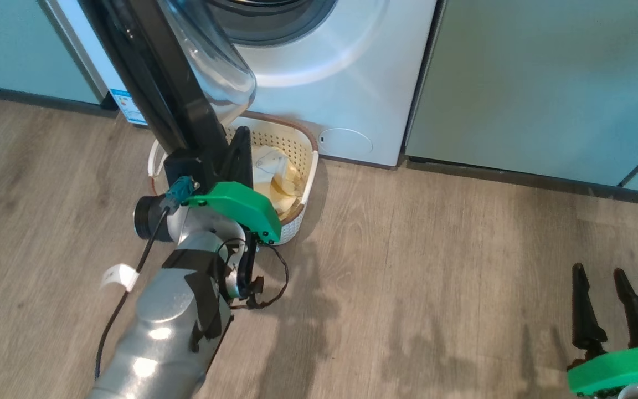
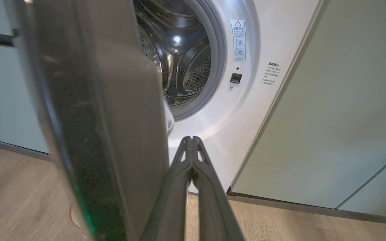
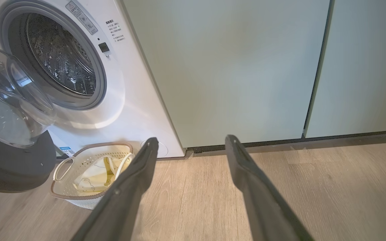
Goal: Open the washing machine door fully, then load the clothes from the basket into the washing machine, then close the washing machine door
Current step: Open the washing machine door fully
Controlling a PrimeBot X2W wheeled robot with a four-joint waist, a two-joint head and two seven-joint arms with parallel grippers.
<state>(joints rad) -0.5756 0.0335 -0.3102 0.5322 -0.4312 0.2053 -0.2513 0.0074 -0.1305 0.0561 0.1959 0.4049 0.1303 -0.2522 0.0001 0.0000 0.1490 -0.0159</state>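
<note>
The white washing machine point(image 1: 346, 72) stands at the top of the head view, its steel drum point(image 2: 183, 60) showing. The washing machine door point(image 1: 164, 83) juts out toward me, black rim edge-on, with the glass bowl point(image 3: 8, 107) bulging to its right. My left gripper point(image 1: 243, 136) is shut on nothing and lies close along the door's inner side point(image 2: 95, 134), above the basket. The cream basket point(image 1: 305, 166) sits on the floor under the door, with pale yellow clothes point(image 3: 92, 177) inside. My right gripper point(image 1: 610, 277) is open and low at the right, over bare floor.
Pale green cabinets point(image 1: 546, 83) flank the machine on both sides. A round flap point(image 1: 345, 141) sits low on the machine's front. Wood floor point(image 1: 435, 277) stretches between the basket and my right gripper. A black cable point(image 1: 125, 299) hangs from my left forearm.
</note>
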